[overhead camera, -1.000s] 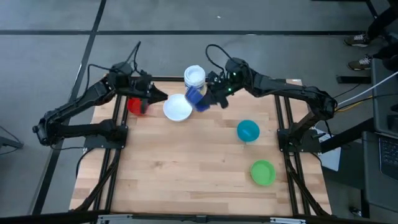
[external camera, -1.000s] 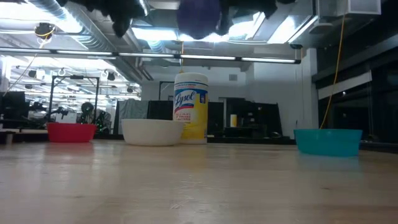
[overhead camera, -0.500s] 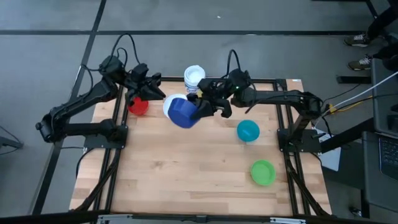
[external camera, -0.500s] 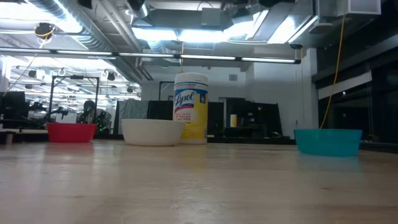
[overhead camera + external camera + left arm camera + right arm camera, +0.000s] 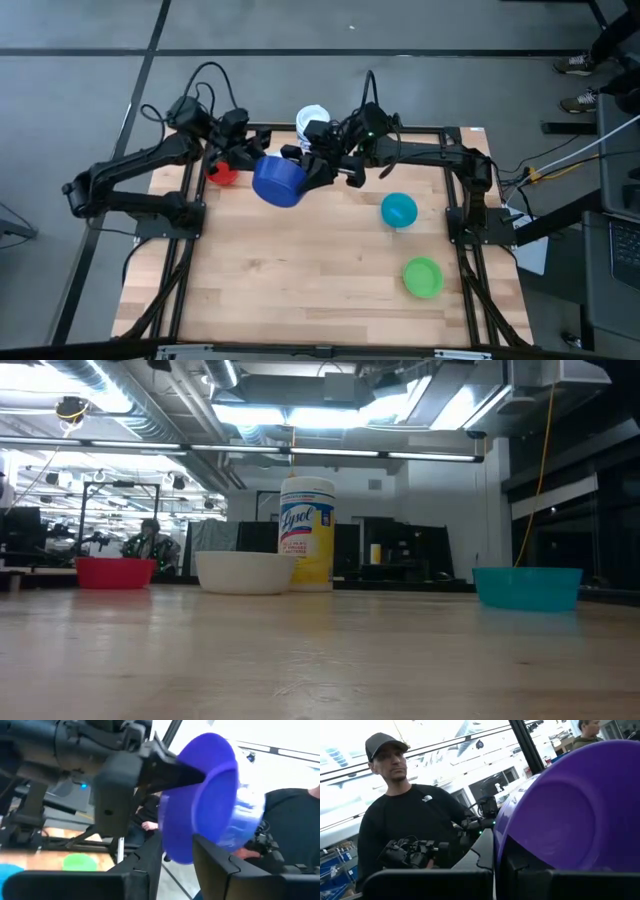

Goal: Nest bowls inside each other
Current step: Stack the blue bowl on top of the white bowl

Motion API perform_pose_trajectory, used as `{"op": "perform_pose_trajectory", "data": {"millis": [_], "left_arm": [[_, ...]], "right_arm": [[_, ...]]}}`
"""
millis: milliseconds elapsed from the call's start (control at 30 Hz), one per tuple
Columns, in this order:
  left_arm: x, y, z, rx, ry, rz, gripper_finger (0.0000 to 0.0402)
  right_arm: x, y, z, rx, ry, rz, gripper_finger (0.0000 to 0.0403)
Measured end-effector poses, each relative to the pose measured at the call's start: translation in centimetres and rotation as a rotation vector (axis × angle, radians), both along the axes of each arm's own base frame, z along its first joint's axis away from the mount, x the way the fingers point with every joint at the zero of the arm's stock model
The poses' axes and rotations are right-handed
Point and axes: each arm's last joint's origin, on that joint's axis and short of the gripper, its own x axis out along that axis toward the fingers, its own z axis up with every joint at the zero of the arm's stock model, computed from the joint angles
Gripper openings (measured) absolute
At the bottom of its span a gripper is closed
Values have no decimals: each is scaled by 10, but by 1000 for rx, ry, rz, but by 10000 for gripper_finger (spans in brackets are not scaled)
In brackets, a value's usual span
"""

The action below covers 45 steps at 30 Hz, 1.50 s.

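Observation:
The dark blue bowl [image 5: 278, 181] hangs high over the table's far middle, tipped on its side, with my right gripper [image 5: 309, 171] shut on it. My left gripper [image 5: 177, 864] is open, its fingers on either side of the bowl's lower rim [image 5: 176, 854]; I cannot tell whether they touch. The white bowl [image 5: 245, 572] stands on its base below, hidden in the high view. The red bowl [image 5: 221, 173], the teal bowl [image 5: 398, 210] and the green bowl [image 5: 422, 277] rest on the table. My right gripper pinches the dark blue bowl's rim [image 5: 499, 838], one finger inside [image 5: 517, 862] and one outside the wall. The fingers come roughly level from the table's right side. The bowl is lifted clear, tipped on its side.
A yellow jar with a white lid [image 5: 312, 121] stands at the far edge just behind the white bowl. A person in a dark shirt [image 5: 410, 820] stands beyond the table. Bare wood [image 5: 300, 270] lies across the near half.
My right gripper has carried the dark blue bowl up and toward the table's left, over the white bowl, and tipped upward; the bowl has turned onto its side. My left gripper has risen from beside the red bowl toward the blue bowl and tipped up.

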Motion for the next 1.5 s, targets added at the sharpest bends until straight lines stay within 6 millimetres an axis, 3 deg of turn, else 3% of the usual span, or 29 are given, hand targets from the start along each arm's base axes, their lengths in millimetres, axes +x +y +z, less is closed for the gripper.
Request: {"op": "perform_pose_trajectory", "data": {"millis": [467, 1100, 1500], "left_arm": [[-16, -10, 13, 22, -69, 22, 130], [-12, -31, 23, -3, -164, -44, 129], [22, -34, 6, -14, -131, -144, 128]], "right_arm": [[-1, 9, 2, -1, -5, 20, 1], [-1, 7, 2, 0, -13, 8, 1], [-2, 8, 3, -7, -7, 26, 0]]}}
